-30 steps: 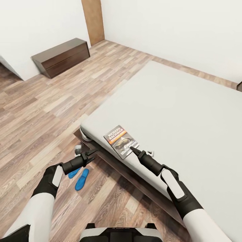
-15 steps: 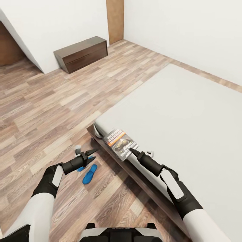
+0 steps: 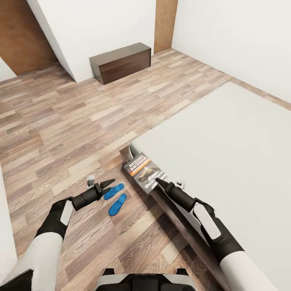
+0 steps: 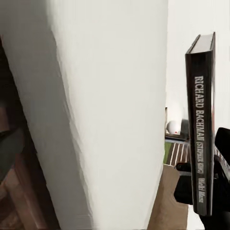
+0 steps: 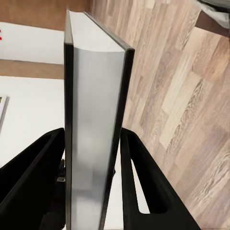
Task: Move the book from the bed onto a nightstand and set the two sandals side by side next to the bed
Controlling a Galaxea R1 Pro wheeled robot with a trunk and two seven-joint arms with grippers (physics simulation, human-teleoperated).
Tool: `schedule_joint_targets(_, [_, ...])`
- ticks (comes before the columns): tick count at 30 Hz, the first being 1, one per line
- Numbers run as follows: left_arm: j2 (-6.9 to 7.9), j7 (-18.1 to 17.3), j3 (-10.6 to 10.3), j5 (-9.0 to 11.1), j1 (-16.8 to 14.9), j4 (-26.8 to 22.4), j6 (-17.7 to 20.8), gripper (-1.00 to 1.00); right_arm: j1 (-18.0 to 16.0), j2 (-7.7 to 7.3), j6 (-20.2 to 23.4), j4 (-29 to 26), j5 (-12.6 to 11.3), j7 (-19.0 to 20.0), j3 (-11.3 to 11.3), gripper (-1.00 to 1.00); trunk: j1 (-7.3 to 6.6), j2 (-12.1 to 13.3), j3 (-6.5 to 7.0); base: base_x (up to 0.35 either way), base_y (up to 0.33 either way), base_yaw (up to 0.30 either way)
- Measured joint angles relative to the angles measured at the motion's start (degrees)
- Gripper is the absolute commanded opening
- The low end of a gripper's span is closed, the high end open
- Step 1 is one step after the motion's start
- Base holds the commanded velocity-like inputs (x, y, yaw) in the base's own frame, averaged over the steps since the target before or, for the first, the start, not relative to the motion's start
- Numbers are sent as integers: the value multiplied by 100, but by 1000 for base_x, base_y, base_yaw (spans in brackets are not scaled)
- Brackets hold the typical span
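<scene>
My right gripper (image 3: pixel 157 181) is shut on the book (image 3: pixel 144 171), a dark hardcover with "RICHARD BACHMAN" lettering and an orange band. It holds the book at the corner of the bed (image 3: pixel 226 149), out past the mattress edge over the dark frame. In the right wrist view both fingers (image 5: pixel 143 182) press on the book (image 5: pixel 93 143) from either side. The left wrist view catches the book's spine (image 4: pixel 201 129). Two blue sandals (image 3: pixel 113 191) (image 3: pixel 117 204) lie close together on the wood floor beside the bed's corner. My left gripper (image 3: pixel 110 184) hovers open just left of them, holding nothing.
A low dark brown dresser (image 3: pixel 121 62) stands against the white wall at the back. A small grey part sticks out from the left gripper. A brown panel (image 3: pixel 165 24) breaks the far wall. Wood floor (image 3: pixel 81 121) spreads left of the bed.
The whole view has swung, so the bed and dresser sit further right in the picture. The book stays in my right gripper and now sits off the mattress corner. Both sandals show clear of the left gripper.
</scene>
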Motion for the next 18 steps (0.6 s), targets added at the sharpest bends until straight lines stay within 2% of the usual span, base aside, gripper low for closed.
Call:
schedule_joint_targets(2, [311,11,0,-10,0,451,-231,100,0,0,-3,5,-1,-1,0,-100,0,0,0,0,0,292])
schedule_joint_targets(7, [1321,22,-13,-12,0,1685,-1277,100,0,0,-4,8,3,-9,0,-100,0,0,0,0,0,292])
schedule_joint_targets(8, [1761,75,-10,-258,10,2448,-1881,100,0,0,-4,8,-3,-9,-1,-100,0,0,0,0,0,292])
schedule_joint_targets(9, [1891,134,9,-471,1,2775,-2206,100,2,0,-3,8,4,-10,1,-100,0,0,0,0,0,292])
schedule_joint_targets(10, [1926,182,5,-576,0,2900,-2377,100,3,0,-2,8,2,-10,0,-100,0,0,0,0,0,292])
schedule_joint_targets(11, [2010,592,-84,-1130,-1,3414,-3110,100,1,0,-1,8,-1,-10,0,-100,0,0,-1,0,0,292])
schedule_joint_targets(13, [2021,1089,-68,-1469,0,3761,-3539,100,2,0,-1,8,3,-8,0,-100,0,0,0,0,0,292])
schedule_joint_targets(16, [1976,1524,-75,-1714,78,3911,-3854,100,1,0,-2,8,2,-9,0,-100,0,0,0,0,0,292])
schedule_joint_targets(18, [1937,1663,-87,-1797,314,3953,-3999,100,0,-1,-2,8,3,-9,0,-100,0,0,-1,0,0,292])
